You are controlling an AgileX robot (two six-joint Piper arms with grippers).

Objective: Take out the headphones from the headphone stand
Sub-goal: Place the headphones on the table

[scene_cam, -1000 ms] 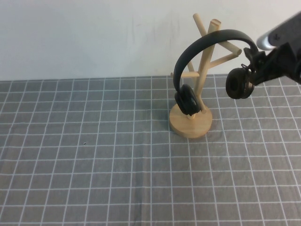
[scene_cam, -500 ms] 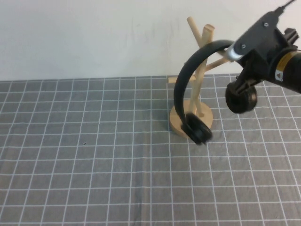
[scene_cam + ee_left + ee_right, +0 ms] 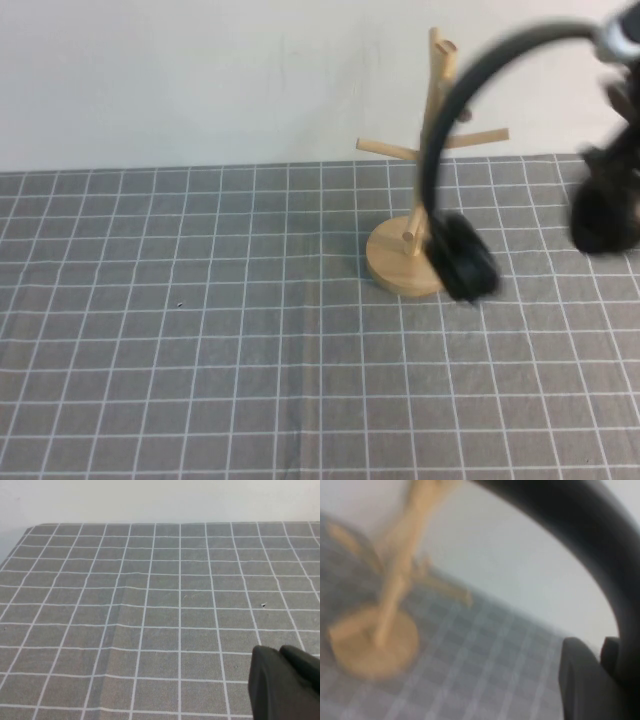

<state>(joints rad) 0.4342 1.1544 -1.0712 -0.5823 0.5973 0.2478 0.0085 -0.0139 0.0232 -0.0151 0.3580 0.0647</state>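
Observation:
The black headphones (image 3: 462, 258) hang in the air to the right of the wooden headphone stand (image 3: 397, 266), off its pegs. Their headband arcs up to my right gripper (image 3: 622, 60) at the view's right edge, which is shut on the band near its top. One ear cup hangs low in front of the stand's base, and the other ear cup (image 3: 605, 215) is at the far right. The right wrist view shows the headband (image 3: 600, 540) held between the fingers (image 3: 585, 685) and the stand (image 3: 395, 590) beyond. My left gripper (image 3: 280, 652) is shut and empty above the cloth.
A grey cloth with a white grid (image 3: 200, 330) covers the table. A plain white wall (image 3: 200, 80) stands behind it. Nothing else lies on the cloth around the stand.
My right gripper has carried the headphones up and to the right, off the stand's pegs. The stand still stands upright.

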